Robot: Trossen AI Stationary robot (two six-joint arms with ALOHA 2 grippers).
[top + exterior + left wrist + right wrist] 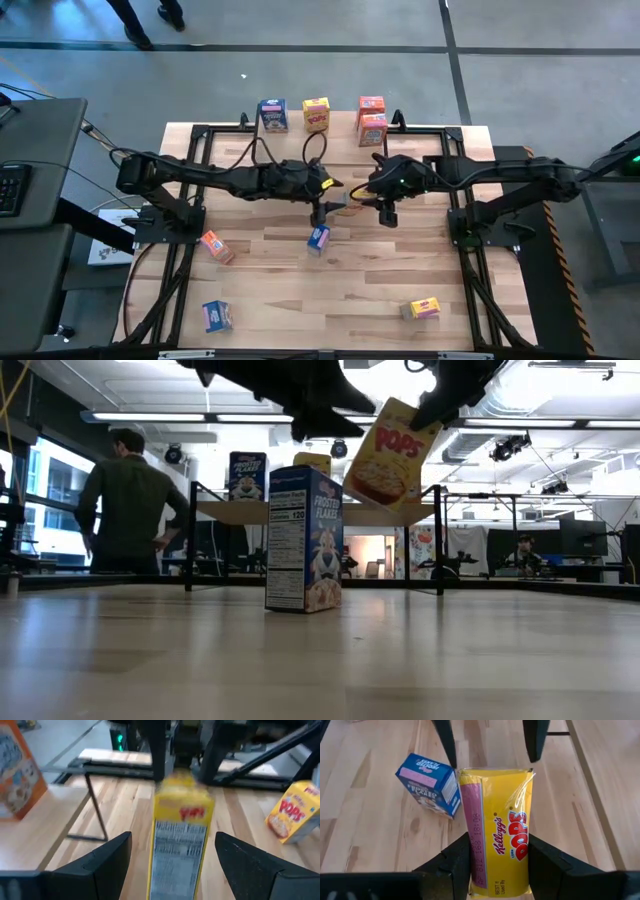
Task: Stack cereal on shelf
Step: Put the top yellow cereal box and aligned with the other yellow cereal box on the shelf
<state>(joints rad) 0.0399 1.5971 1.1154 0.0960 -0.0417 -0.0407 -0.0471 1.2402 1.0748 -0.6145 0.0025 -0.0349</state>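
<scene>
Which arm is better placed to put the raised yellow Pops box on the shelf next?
Left. The right gripper is clamped on the yellow Pops box above mid-table; the left gripper faces it, jaws open, ready to take it.

Even, bright overhead light is cast by ceiling strip lights (150, 417), seen glaring white in the low view. Only soft, faint shadows are thrown on the table (280, 290). The left wrist view is smeared throughout by blur; the right wrist view is rendered sharply.
</scene>
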